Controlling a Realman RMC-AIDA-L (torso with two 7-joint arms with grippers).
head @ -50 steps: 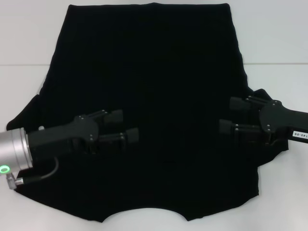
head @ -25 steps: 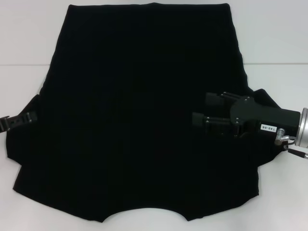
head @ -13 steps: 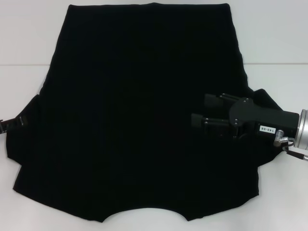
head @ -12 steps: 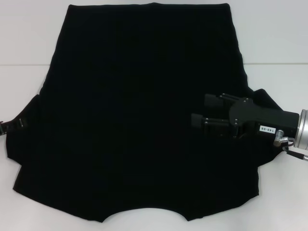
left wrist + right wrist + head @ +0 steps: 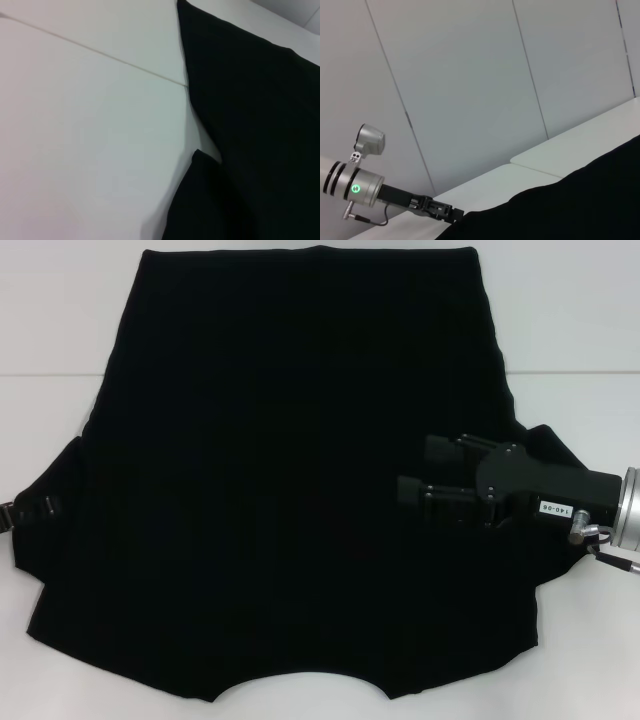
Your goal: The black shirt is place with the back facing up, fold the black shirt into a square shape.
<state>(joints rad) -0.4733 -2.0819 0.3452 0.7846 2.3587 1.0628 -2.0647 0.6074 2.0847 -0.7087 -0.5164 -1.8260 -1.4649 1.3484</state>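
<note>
Head view shows the black shirt point(image 5: 300, 480) spread flat and unfolded on the white table point(image 5: 570, 330), its straight hem at the far side and the curved neckline at the near edge, sleeves out to left and right. No fold has been made yet, so this looks like the very start: the left arm is taking position for a first fold, probably at the left sleeve.

The right gripper point(image 5: 425, 472) hangs over the right part of the shirt body, just inside the right sleeve, pointing left; its two fingers stand apart with nothing between them. The left gripper point(image 5: 35, 508) is only just visible at the left frame edge, at the tip of the left sleeve; whether it is open or closed I cannot tell. In the right wrist view it point(image 5: 437, 210) reaches low to the shirt's edge.

The next move, as I judge it, calls for the left gripper to come down on a sleeve edge and pinch a single layer, then carry it inward over the body.

The left wrist view shows bare table point(image 5: 75, 125) beside the sleeve point(image 5: 200, 200), so there is open room on the left to approach. The far table strip is also free; the neckline lies close to the frame's near limit.
</note>
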